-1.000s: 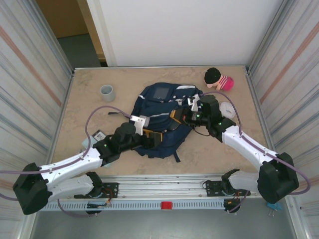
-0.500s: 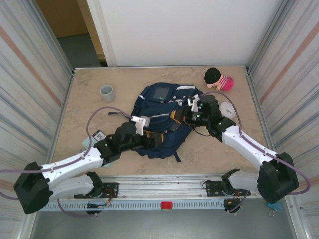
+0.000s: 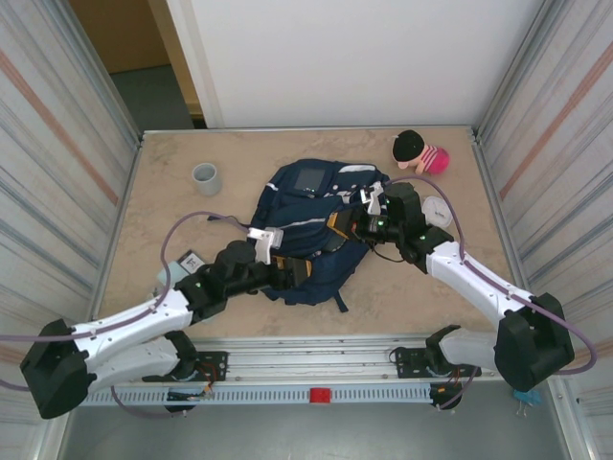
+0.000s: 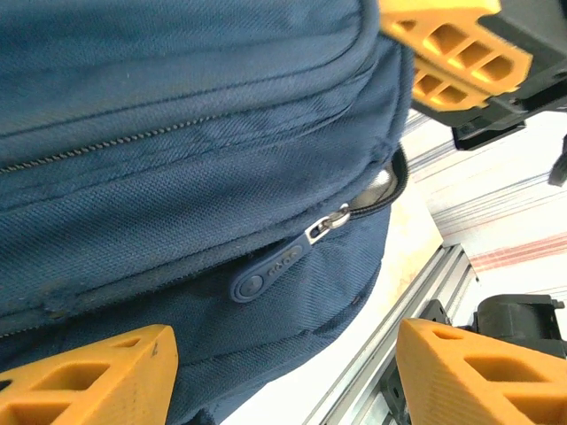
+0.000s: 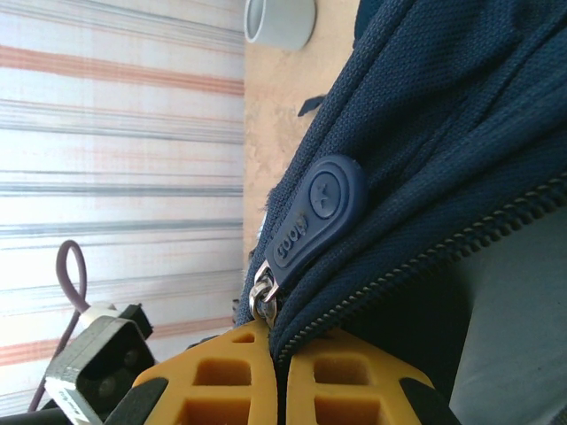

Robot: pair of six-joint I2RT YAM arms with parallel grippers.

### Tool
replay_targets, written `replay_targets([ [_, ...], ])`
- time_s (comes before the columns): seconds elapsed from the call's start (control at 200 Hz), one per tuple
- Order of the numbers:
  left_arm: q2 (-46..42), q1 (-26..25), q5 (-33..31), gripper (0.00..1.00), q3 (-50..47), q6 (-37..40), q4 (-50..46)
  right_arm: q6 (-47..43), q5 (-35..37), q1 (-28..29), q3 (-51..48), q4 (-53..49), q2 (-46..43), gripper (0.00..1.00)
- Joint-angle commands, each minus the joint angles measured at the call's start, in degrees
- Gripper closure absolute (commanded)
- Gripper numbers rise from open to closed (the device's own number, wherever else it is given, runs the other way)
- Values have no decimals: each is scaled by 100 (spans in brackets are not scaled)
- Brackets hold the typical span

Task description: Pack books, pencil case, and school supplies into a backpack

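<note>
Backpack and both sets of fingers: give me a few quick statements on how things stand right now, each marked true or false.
1. The left fingers are open, with a zipper pull ahead of the gap between them. True.
2. The right fingers stand wide open. False: they are shut, pinching the backpack at a zipper's edge.
3. The grey cup stands on the table left of the backpack, apart from it. True.
4. The plush toy lies on top of the backpack. False: it lies on the table near the far right corner, apart from the backpack.
</note>
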Motion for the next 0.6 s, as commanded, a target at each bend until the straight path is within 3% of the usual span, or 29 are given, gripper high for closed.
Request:
replay_targets([
  [0.0, 265, -70, 180, 34, 44, -129, 426, -17, -410, 55, 351, 463, -33, 100],
  [0.336, 902, -120, 313, 34, 461, 47, 924, 29, -454, 90, 317, 534, -39, 100],
  [0.591, 818, -127, 106, 49, 471, 154, 900, 38, -496, 95, 288, 609, -2, 100],
])
